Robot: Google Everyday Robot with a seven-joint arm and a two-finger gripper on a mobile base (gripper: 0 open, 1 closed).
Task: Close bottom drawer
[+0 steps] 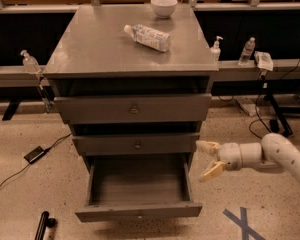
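Note:
The bottom drawer of the grey cabinet is pulled out wide, and its inside is empty. Its flat front panel faces me low in the view. The middle drawer and top drawer are pushed nearly in. My gripper is open, its cream fingers spread one above the other. It hovers just right of the cabinet, beside the open drawer's right wall, not touching it.
A plastic bottle lies on the cabinet top with a white bowl behind it. Small bottles stand on a ledge to the right. A black box and cable lie on the floor at left. Blue tape marks the floor.

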